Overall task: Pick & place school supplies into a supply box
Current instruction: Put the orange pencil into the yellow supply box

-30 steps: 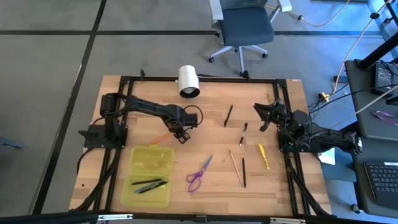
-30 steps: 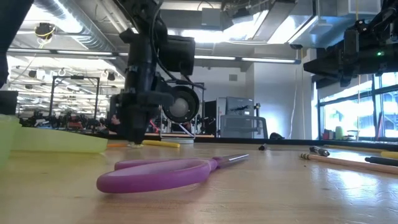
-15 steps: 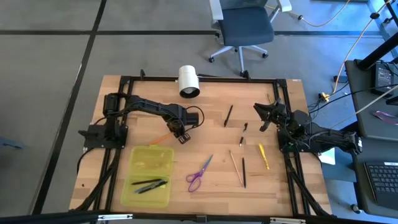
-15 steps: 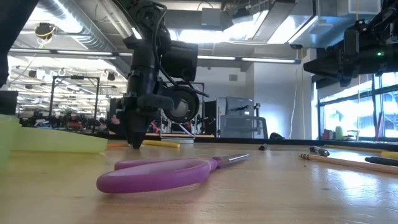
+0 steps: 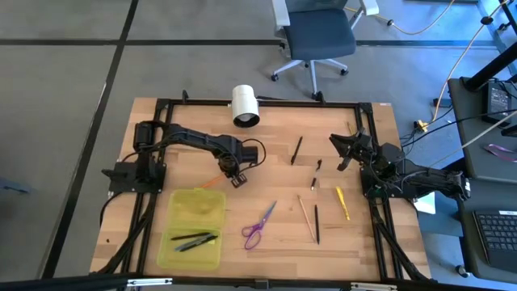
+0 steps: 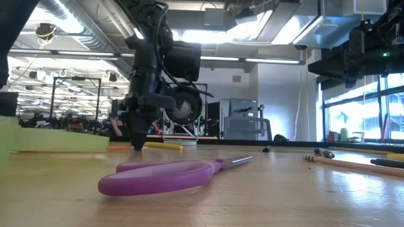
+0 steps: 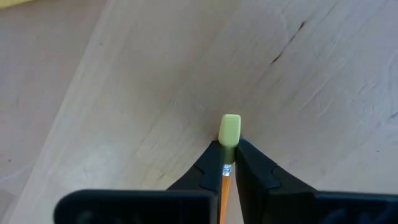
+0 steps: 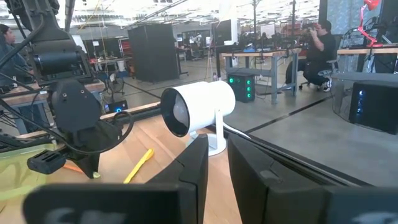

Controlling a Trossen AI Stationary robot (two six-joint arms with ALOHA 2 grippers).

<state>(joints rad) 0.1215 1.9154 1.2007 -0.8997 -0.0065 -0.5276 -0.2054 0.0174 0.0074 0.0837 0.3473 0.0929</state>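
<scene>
Left pincer [image 7: 227, 163] clamped on orange pencil [image 7: 224, 186]; tip apparently touching table [image 7: 124, 93].

purple scissors [image 5: 259, 225] — yellow-green box [image 5: 195, 229]

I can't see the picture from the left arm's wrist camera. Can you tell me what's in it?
The left claw is shut on an orange pencil, its pale eraser tip poking out past the dark fingers. Underneath is bare wooden table.

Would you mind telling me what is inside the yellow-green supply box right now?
In the supply box, a few dark pens lie in the nearer half. The other half looks bare; its translucent plastic could hide something pale.
</scene>
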